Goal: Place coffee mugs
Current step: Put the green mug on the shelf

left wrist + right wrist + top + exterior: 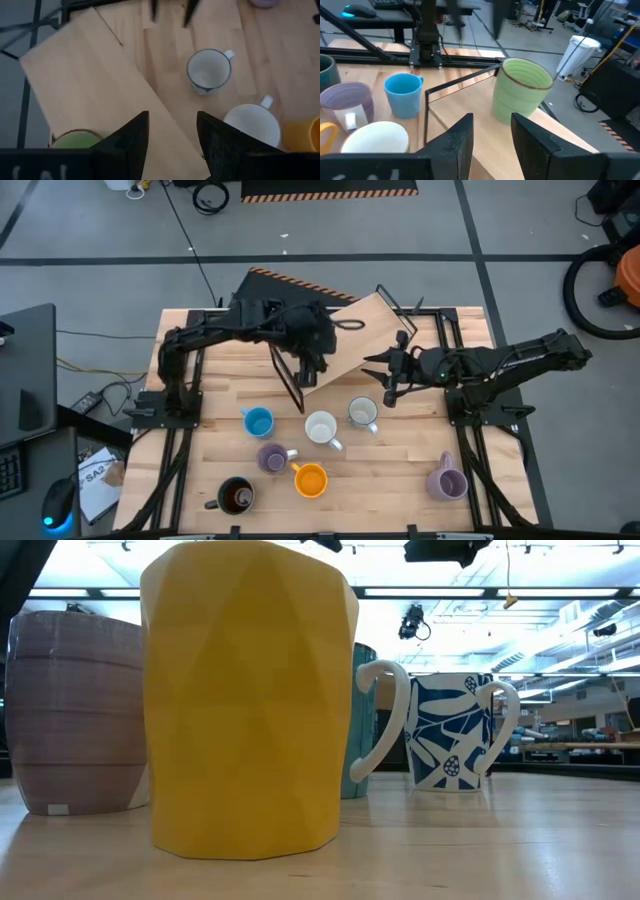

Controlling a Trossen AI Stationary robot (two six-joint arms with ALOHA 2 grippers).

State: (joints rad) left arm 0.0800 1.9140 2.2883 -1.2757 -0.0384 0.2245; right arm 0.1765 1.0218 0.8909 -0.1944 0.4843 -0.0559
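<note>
Pale wood made up the table [400, 470], with a tilted light board [350, 345] on a black wire rack [290, 380] at the back middle.

Mugs from left to right in the overhead view: dark mug [237, 496] near the front edge, brown inside; blue mug [258, 421], empty as far as could be seen; small purple mug [272, 458]; orange mug [311, 480]; white mug [322, 428], empty; grey-white mug with blue pattern [362, 413], empty; second purple mug [447, 481] well apart at front right. Green mug [520, 90] stood on the board, empty in the right wrist view; from above it was hidden under the left arm.

Left gripper [312, 370] hovered over the board just beside the green mug, fingers [131, 137] apart with nothing between them. Right gripper [388, 375] hung at the board's right edge, behind the grey-white mug, fingers [460, 135] narrowly apart, holding nothing.

Low view: the orange mug filled the frame, with a purple mug cut off at left. The white mug showed only its handle behind it, and a teal sliver of another mug could be made out.
</note>
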